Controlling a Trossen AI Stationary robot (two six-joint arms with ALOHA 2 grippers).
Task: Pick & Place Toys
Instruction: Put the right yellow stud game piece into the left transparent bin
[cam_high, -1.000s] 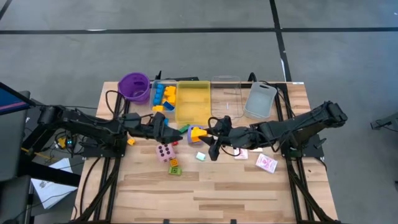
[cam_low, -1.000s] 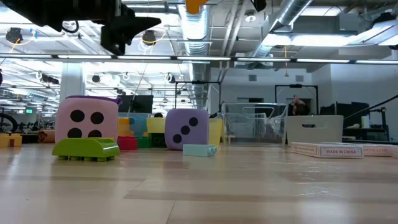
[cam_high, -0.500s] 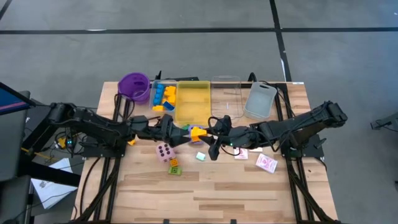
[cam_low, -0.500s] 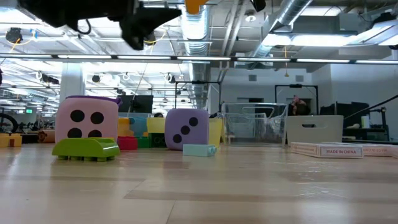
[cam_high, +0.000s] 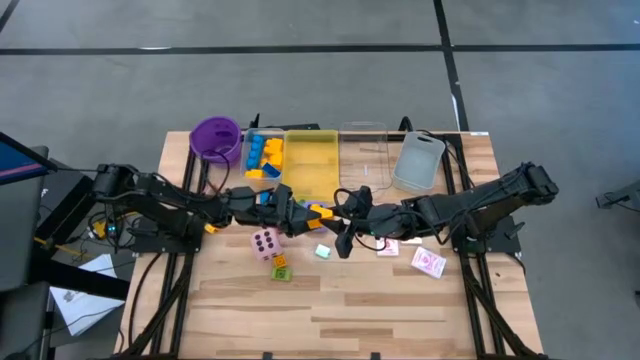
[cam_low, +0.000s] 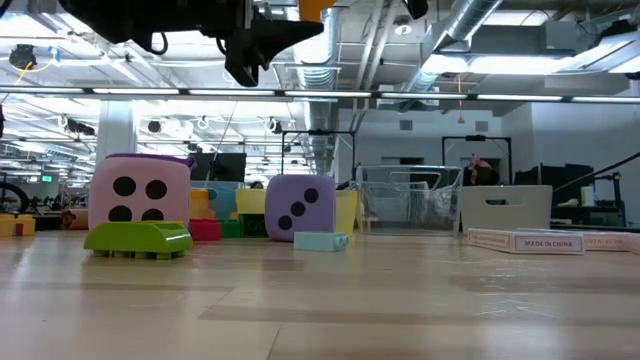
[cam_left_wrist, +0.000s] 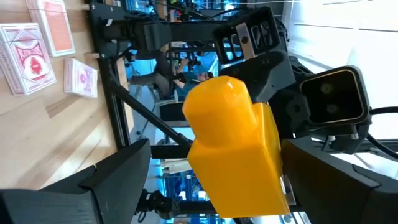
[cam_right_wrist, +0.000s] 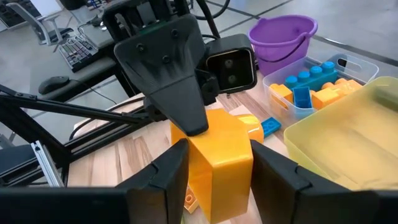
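Note:
My right gripper (cam_high: 327, 214) is shut on a yellow-orange block (cam_high: 317, 211) held above the table's middle; the block also shows in the right wrist view (cam_right_wrist: 221, 155). My left gripper (cam_high: 296, 215) is open. Its two fingers stand on either side of the same block (cam_left_wrist: 233, 143), one above it and one below. A pink die (cam_high: 264, 243), a green block (cam_high: 281, 272), a pale teal block (cam_high: 322, 251) and red-patterned cards (cam_high: 428, 262) lie on the table. A purple die (cam_low: 305, 208) shows in the low view. My right gripper pinches the block's two opposite side faces (cam_right_wrist: 186, 163) between its two fingers (cam_right_wrist: 158, 180). The fingers come about level from the table's right. The block is lifted clear of the table. My left gripper's upper finger (cam_right_wrist: 171, 74) reaches the block's top; I cannot tell whether it touches.
Along the far edge stand a purple cup (cam_high: 216, 138), a small clear tray (cam_high: 250, 140) holding blue and yellow blocks, a yellow tray (cam_high: 310, 185), a clear tray (cam_high: 363, 155) and a grey tray (cam_high: 418, 160). Bare wood lies toward the near edge.
My left gripper has gone toward the table's right, up to the block that my right gripper holds, and its open fingers now stand around it. My right gripper and the block have kept still.

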